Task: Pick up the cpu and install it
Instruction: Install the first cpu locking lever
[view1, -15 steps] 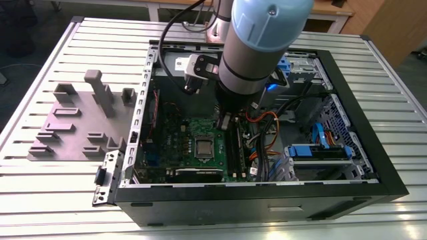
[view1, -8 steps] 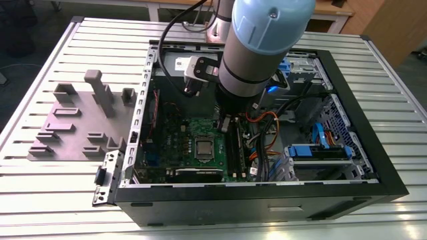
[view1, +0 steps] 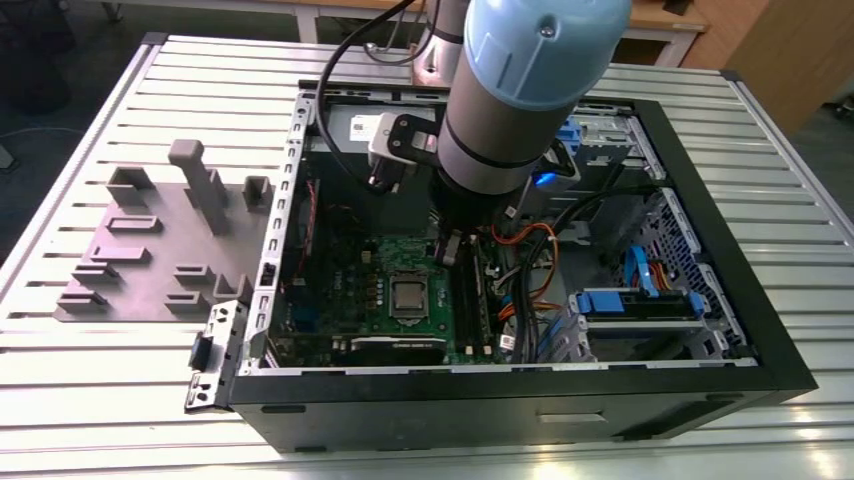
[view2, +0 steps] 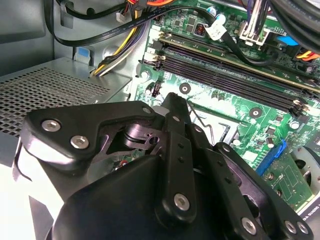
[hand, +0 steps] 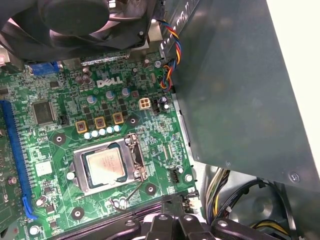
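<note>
Cpu (hand: 105, 164) lies flat in the socket of the green board (hand: 150, 95), silvery top up, with a metal frame (hand: 80, 175) around its edges. Hand (hand: 176, 222) hovers over the board, near the cpu but not touching it; its fingers are together. Black memory slots (view2: 225, 75) run just under the hand, between it and the cpu. Dark fan (hand: 75, 20) sits beyond the cpu, on the side away from the hand. Yellow and black cables (hand: 220, 200) pass just beside the hand. Board is inside an open computer case (view1: 534, 400) on the slatted counter (view1: 107, 400). Grey fixture (view1: 160, 250) stands outside the case, well apart from the hand.
</note>
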